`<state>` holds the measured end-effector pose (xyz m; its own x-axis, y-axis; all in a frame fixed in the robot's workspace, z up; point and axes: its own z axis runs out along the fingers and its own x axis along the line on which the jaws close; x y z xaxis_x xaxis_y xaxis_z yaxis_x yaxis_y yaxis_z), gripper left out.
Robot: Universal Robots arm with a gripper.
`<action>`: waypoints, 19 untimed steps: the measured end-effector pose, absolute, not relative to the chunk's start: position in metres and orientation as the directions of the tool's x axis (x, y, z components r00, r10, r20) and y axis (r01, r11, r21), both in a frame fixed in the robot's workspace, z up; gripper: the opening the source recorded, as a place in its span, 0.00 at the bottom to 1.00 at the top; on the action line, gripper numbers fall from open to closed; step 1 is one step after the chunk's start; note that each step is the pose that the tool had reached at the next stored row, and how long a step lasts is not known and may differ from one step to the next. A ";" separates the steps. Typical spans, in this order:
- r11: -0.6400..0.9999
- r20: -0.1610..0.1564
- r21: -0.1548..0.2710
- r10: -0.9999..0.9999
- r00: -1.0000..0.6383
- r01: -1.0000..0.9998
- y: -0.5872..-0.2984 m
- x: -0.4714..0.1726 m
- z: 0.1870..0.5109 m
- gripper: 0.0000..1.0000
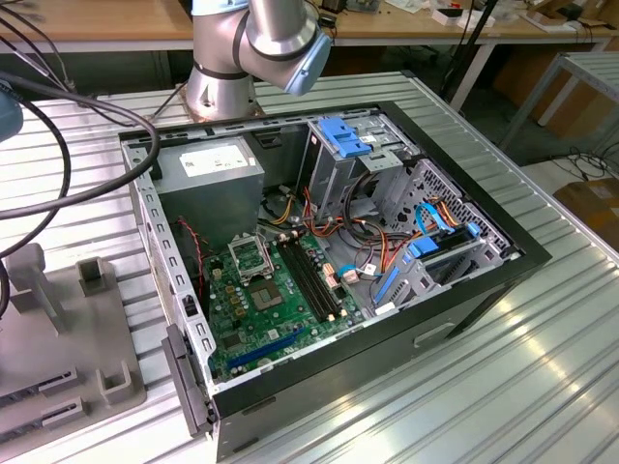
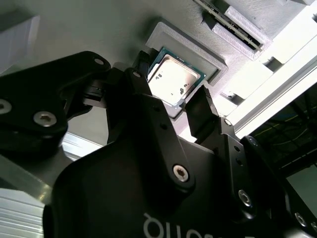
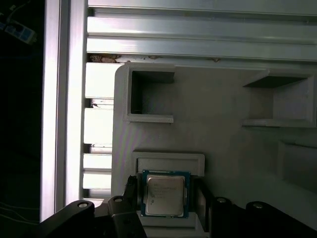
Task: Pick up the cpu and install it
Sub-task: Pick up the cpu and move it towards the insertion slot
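Note:
The cpu [image 3: 165,195] [image 2: 174,79] is a small square chip with a silver-grey metal top. It lies flat in a shallow recess of a grey holder plate [image 3: 213,134] [image 2: 190,42]. My gripper [image 3: 166,201] [image 2: 172,91] hangs right over it, open, with one black finger [image 3: 131,191] on each side of the chip and a small gap to each edge. In the exterior view the open computer case [image 1: 484,280] shows the green motherboard [image 1: 266,319] with its square metal socket frame [image 1: 250,257] near the middle.
Inside the case sit a grey power supply [image 1: 211,172], a drive cage with blue clips [image 1: 348,145], bundles of cables [image 1: 372,242] and black memory slots [image 1: 314,280]. A grey fixture plate [image 1: 58,338] lies on the ribbed aluminium table [image 1: 522,387] at the exterior view's left.

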<state>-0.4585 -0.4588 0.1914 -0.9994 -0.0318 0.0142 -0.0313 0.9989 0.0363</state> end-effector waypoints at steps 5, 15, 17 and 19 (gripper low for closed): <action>0.999 0.014 0.036 -0.032 -0.999 -0.031 -0.459 -0.459 0.191 0.57; 0.999 0.014 0.036 -0.032 -0.999 -0.031 -0.459 -0.459 0.191 0.49; 0.999 0.014 0.036 -0.032 -0.999 -0.031 -0.459 -0.459 0.191 0.49; 0.999 0.014 0.036 -0.032 -0.999 -0.031 -0.459 -0.459 0.191 0.49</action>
<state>-0.4594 -0.4590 0.1914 -0.9994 -0.0318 0.0142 -0.0312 0.9989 0.0363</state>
